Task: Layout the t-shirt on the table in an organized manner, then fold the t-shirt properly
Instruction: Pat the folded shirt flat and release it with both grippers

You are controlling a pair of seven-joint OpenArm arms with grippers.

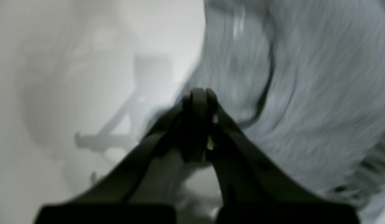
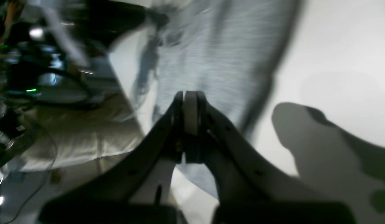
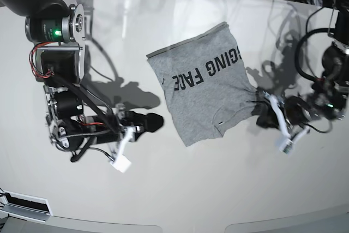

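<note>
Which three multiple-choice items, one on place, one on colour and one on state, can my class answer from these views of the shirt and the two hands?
1. Where does the t-shirt lie?
A. On the table, between the two hands
B. Hanging over the table's edge
C. Draped over the right arm

2. What colour is the lettering on the shirt?
A. White
B. Red
C. Black

3. How do the jaws of the left hand and the right hand stand?
A. Both wide open
B. Both shut
C. One open, one shut

Answers:
1 A: the base view shows the shirt on the tabletop with a hand on either side.
2 C: the block capitals read dark black on grey.
3 B: each wrist view shows its fingertips pressed together.
</note>
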